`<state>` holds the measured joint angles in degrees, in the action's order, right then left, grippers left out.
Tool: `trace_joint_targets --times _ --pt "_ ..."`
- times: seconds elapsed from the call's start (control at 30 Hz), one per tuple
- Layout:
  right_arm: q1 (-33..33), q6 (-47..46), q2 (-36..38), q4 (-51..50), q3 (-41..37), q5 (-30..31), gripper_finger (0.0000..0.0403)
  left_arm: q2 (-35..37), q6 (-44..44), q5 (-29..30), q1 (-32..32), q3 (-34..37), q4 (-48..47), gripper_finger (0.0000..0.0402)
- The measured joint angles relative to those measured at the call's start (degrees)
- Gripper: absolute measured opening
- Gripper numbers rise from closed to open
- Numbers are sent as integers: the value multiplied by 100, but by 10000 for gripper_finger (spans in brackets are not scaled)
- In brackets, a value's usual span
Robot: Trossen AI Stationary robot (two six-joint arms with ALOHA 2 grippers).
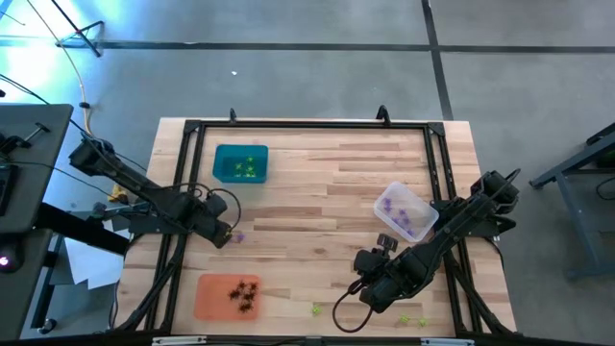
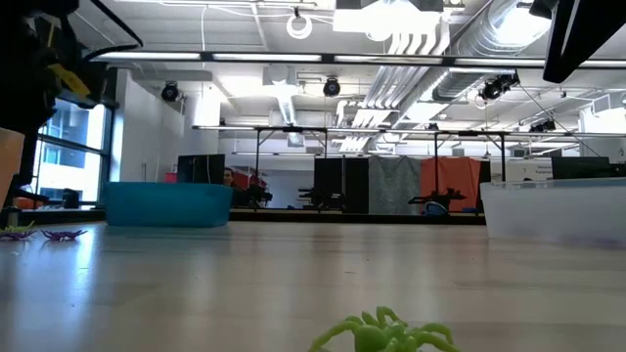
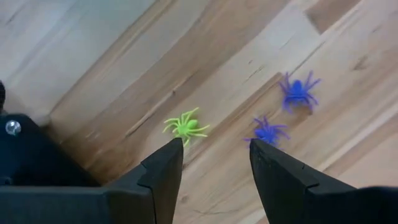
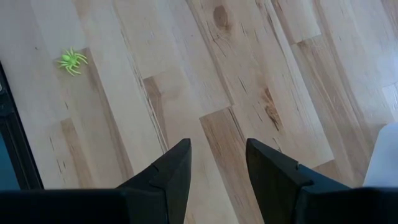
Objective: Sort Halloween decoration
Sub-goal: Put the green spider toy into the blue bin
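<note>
The decorations are tiny plastic spiders. In the left wrist view, one yellow-green spider (image 3: 185, 126) and two purple spiders (image 3: 268, 132) (image 3: 298, 92) lie on the wood just ahead of my open left gripper (image 3: 214, 155), which hovers at the table's left (image 1: 229, 236). My right gripper (image 4: 217, 155) is open over bare wood near the table's near edge (image 1: 360, 288), with a green spider (image 4: 73, 60) lying apart from it. More green spiders (image 1: 315, 308) (image 1: 413, 320) lie along the near edge. One green spider (image 2: 386, 334) sits close in the low view.
A teal tray (image 1: 240, 163) at far left holds green spiders. A clear tray (image 1: 404, 211) at right holds purple ones. An orange tray (image 1: 213, 296) at near left holds black ones. A dark frame (image 1: 307, 125) rims the table. Bare wood lies in the middle.
</note>
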<state>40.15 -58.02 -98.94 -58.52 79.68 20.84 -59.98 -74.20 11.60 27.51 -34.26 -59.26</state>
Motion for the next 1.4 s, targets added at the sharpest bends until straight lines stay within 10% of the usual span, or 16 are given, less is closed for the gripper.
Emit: trace_joint_targets --times 1.03,1.4 --pt "1 0 0 19 0 0 149 -1983 229 -70 -460 370 827 184" --pt "1 0 0 31 0 0 149 -1847 -19 -190 -468 416 1039 32"
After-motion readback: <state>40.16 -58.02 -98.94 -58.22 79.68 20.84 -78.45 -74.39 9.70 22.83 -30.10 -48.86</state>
